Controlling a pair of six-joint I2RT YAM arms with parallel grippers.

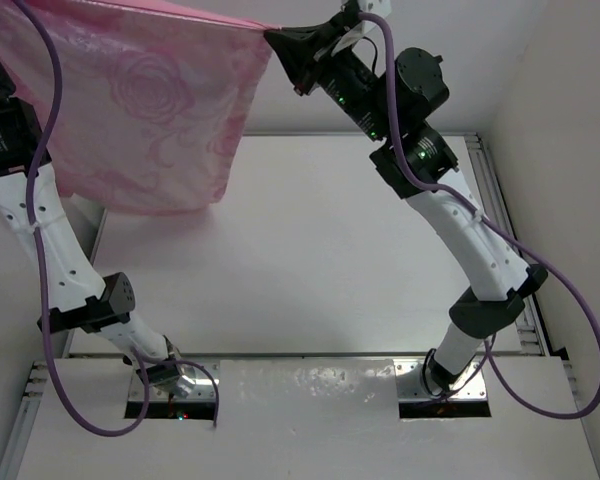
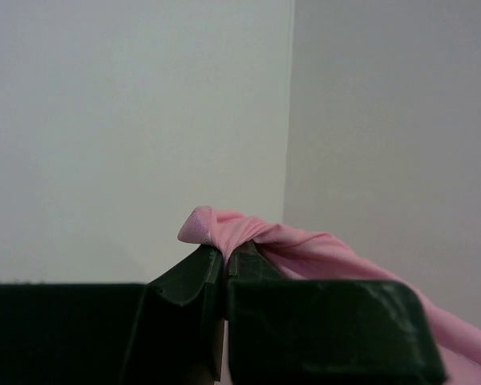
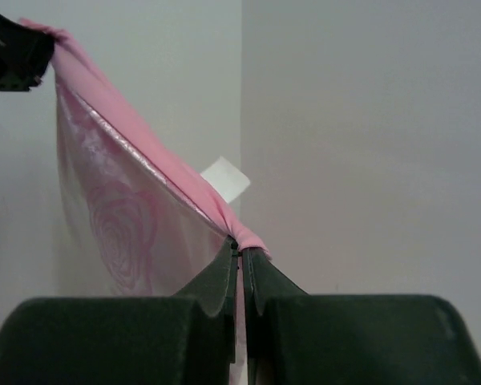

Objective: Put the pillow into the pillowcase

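I see the pillowcase (image 1: 150, 110) hanging above the far left of the table (image 1: 320, 260), its top edge drawn taut between both arms; the left gripper (image 2: 224, 258) is pinched tight on a bunched pink corner; the right gripper (image 3: 240, 250) is clamped just as tight on the opposite corner; the cloth drapes down, its rose pattern showing; a small white tag (image 3: 224, 178) shows just behind the taut edge, near my right fingers.
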